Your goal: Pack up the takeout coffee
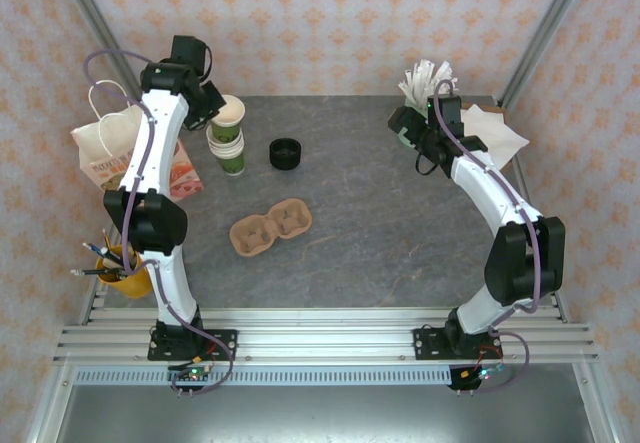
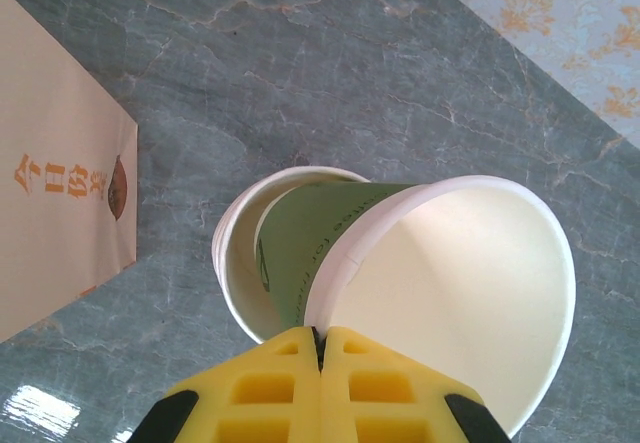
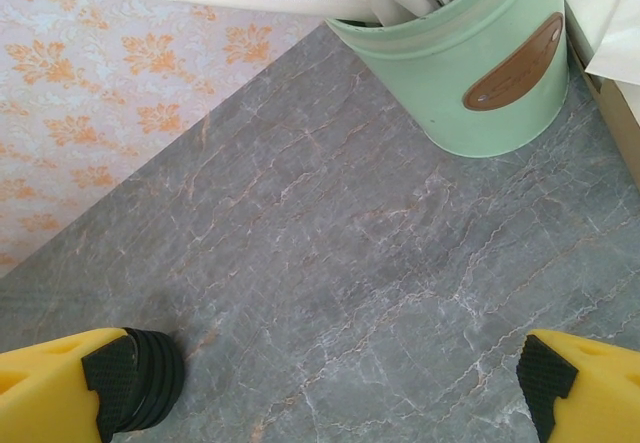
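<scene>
My left gripper (image 2: 320, 335) is shut on the rim of a lidless paper cup (image 2: 460, 283), green outside and cream inside. The cup hangs tilted, its base still inside the top of the cup stack (image 2: 240, 253). From above, this gripper (image 1: 212, 103) and the cup (image 1: 229, 112) are at the back left, over the stack (image 1: 231, 153). A small stack of black lids stands by itself on the table right of the cup stack. A lidded takeout coffee is out of view. My right gripper (image 3: 325, 383) stands open over bare table at the back right (image 1: 405, 128).
A paper bag (image 1: 110, 143) lies left of the stack. A brown pulp cup carrier (image 1: 270, 225) sits mid-table. The mint-green straw holder (image 3: 480, 63) and white napkins (image 1: 495, 133) stand at the back right. A yellow pen cup (image 1: 120, 268) is at the near left edge.
</scene>
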### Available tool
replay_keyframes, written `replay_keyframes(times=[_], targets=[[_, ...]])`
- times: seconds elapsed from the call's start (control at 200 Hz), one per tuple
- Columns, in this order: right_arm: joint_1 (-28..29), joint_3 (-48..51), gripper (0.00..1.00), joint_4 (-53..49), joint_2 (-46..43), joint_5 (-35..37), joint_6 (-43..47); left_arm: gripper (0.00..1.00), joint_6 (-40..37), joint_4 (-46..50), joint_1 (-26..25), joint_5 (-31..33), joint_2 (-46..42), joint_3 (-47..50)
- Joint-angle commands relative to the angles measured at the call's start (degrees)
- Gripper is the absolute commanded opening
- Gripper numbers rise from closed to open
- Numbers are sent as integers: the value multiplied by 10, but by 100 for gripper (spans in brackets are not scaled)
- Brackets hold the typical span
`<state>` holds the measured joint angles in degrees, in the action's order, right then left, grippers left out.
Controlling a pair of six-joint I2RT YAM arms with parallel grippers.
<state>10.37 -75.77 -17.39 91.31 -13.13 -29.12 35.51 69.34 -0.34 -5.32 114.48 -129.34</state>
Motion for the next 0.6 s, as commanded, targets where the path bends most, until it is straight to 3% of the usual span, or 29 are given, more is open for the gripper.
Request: replay_keyframes(times=[0.0,0.215,0.35,0.465,0.596], targets=[[4,-22,99,-11,-1,-1,8,0,13,-3,3,15,-21,-23],[4,-17,99,-7,-11,-5,9,0,22,-33,-1,61,-86,-11],[4,-20,99,-4,-12,-12,9,0,18,-44,-5,57,-126,3],[4,-25,99,-4,-9,-21,14,0,10,-34,-17,6,-140,-2],[5,-32,99,-13,-4,-21,17,0,11,-27,-83,-68,-131,12]])
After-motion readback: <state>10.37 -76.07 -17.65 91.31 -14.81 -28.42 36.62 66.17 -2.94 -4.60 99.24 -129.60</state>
